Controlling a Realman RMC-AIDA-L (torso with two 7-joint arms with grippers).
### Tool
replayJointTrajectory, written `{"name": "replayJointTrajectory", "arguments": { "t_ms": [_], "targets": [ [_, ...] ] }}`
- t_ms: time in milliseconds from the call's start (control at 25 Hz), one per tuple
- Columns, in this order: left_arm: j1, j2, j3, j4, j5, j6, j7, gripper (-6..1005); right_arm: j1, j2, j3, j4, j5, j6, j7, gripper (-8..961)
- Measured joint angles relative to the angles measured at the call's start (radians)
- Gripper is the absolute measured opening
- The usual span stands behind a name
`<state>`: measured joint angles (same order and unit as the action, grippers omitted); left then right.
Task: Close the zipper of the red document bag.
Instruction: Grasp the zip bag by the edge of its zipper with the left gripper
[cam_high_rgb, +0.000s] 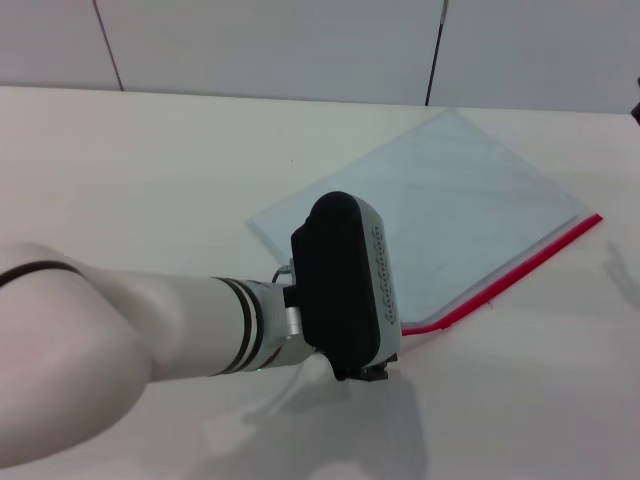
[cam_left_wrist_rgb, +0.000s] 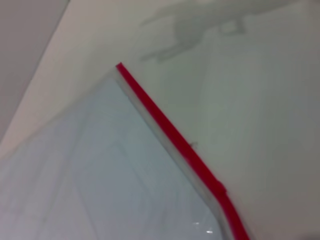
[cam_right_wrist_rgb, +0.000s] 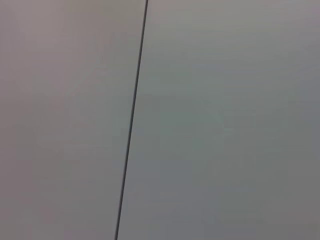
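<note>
On the white table (cam_high_rgb: 150, 170), right of centre: the red document bag (cam_high_rgb: 450, 200), lying flat, the zipper (cam_high_rgb: 520, 268) along its near right edge. Over its near corner we log the left gripper (cam_high_rgb: 372, 372), fingers hidden; whether parted or closed we cannot tell. Left wrist view alone shows the zipper (cam_left_wrist_rgb: 170, 135) close. Right wrist view: only grey wall panels (cam_right_wrist_rgb: 225, 120).
</note>
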<state>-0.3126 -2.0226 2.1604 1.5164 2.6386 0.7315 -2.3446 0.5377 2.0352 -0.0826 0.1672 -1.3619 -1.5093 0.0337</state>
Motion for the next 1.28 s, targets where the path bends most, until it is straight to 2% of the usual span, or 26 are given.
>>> {"name": "replayJointTrajectory", "arguments": {
  "t_ms": [320,400,640,1040,1160,1280],
  "targets": [
    [-0.004,0.001,0.008,-0.081,-0.006,-0.123,0.041,750,0.001,0.000,0.000,0.000,0.000,-0.003,0.000,879],
    [-0.017,-0.001,0.014,-0.159,-0.011,-0.221,0.062,745,0.001,0.000,0.000,0.000,-0.001,-0.003,0.000,879],
    [-0.061,-0.002,0.052,-0.250,-0.012,-0.310,0.063,732,0.001,0.000,0.000,0.000,-0.001,-0.007,0.000,878],
    [-0.060,-0.002,0.107,-0.305,-0.005,-0.444,0.064,709,-0.001,0.000,-0.002,0.000,-0.007,-0.009,0.000,878],
    [-0.052,-0.002,0.110,-0.315,-0.004,-0.479,0.065,569,0.001,-0.002,-0.044,0.000,-0.011,-0.009,0.000,878],
    [-0.023,-0.002,0.115,-0.327,-0.002,-0.573,0.089,433,0.008,-0.004,-0.071,-0.002,-0.011,-0.007,0.000,878]
  ]
}}
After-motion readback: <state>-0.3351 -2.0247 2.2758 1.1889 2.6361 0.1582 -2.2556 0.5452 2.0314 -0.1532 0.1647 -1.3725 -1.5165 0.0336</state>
